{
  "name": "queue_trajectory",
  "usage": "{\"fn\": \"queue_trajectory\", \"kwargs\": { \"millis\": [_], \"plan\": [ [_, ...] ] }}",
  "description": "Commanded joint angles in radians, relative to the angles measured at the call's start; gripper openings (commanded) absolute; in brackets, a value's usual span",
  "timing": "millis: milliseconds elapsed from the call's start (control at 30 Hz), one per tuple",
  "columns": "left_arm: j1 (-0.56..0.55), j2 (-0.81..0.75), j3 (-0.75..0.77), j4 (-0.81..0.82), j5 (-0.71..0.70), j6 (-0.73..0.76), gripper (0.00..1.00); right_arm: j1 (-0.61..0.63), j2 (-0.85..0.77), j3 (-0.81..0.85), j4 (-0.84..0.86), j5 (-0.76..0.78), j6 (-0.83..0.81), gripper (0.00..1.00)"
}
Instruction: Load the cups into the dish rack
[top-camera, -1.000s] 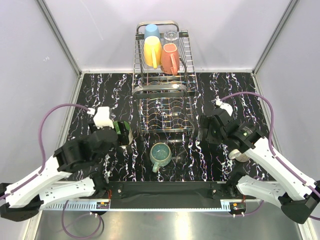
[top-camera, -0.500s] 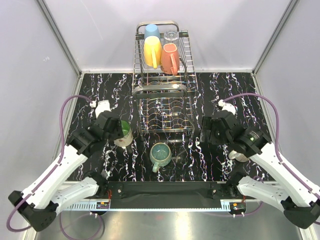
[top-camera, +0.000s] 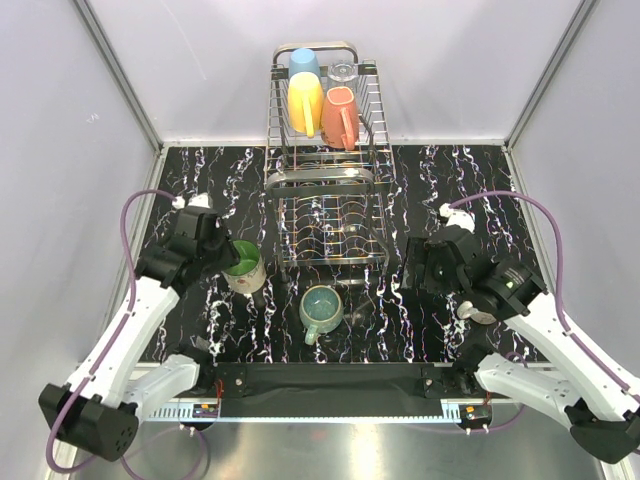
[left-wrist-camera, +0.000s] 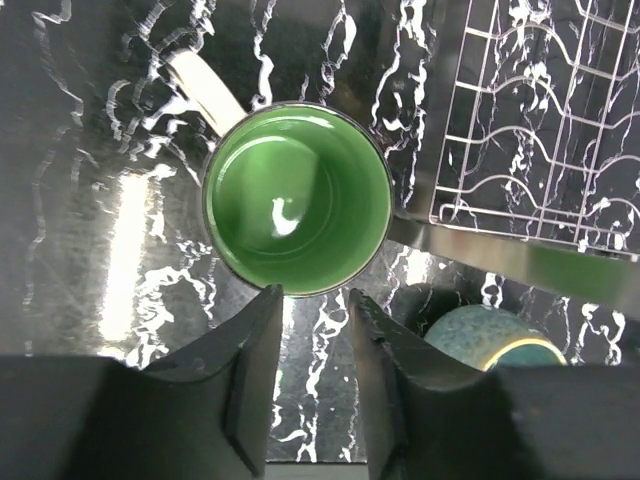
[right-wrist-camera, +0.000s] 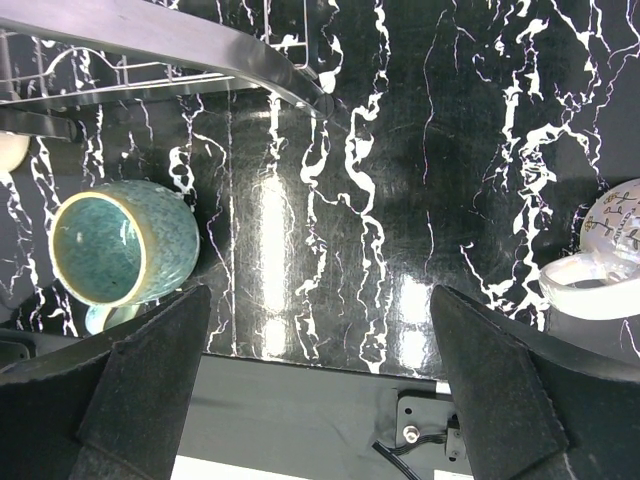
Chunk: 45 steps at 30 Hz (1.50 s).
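Black stone-look surface, veined in white, carries everything here. On the left, the left gripper hangs at a slant over a cream mug with a green inside. Its two fingers stand close together with only a narrow slot between them, and through that slot I see bare surface, nothing gripped. The tips sit above the mug's near rim. The mug stands upright, mouth up, just beside the rack's left front corner, its handle on the side away from the rack.

In the middle is the dish rack, chrome wire in two tiers. Its upper basket holds four cups: a light blue tumbler and a clear glass at the back, then a yellow cup and a salmon-pink mug in front of them. A teal mug stands upright on the surface just in front of the rack.

On the right, the right gripper is spread wide over bare surface, holding nothing. A white object lies near it; I cannot tell what it is.
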Motion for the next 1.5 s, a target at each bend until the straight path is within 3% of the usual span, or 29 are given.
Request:
{"fn": "queue_trajectory", "kwargs": {
  "millis": [0, 100, 233, 900, 1300, 1467],
  "plan": [
    [0.011, 0.056, 0.037, 0.052, 0.125, -0.005, 0.4, 0.001, -0.029, 0.01, 0.013, -0.004, -0.014, 0.98],
    [0.011, 0.062, 0.025, 0.076, 0.179, 0.008, 0.49, -0.001, -0.04, 0.004, 0.011, -0.007, -0.014, 0.98],
    [0.016, 0.077, -0.007, 0.118, 0.198, 0.031, 0.53, 0.001, -0.041, 0.004, 0.014, -0.015, -0.017, 0.98],
    [0.033, 0.252, -0.064, 0.199, 0.228, 0.072, 0.47, 0.001, -0.064, -0.002, 0.023, -0.013, -0.022, 0.98],
    [0.033, 0.316, -0.099, 0.237, 0.219, 0.029, 0.46, -0.001, -0.061, -0.007, 0.028, -0.013, -0.022, 0.98],
    [0.033, 0.332, -0.11, 0.224, 0.152, -0.037, 0.45, 0.001, -0.064, -0.022, 0.048, -0.018, -0.023, 0.98]
  ]
}}
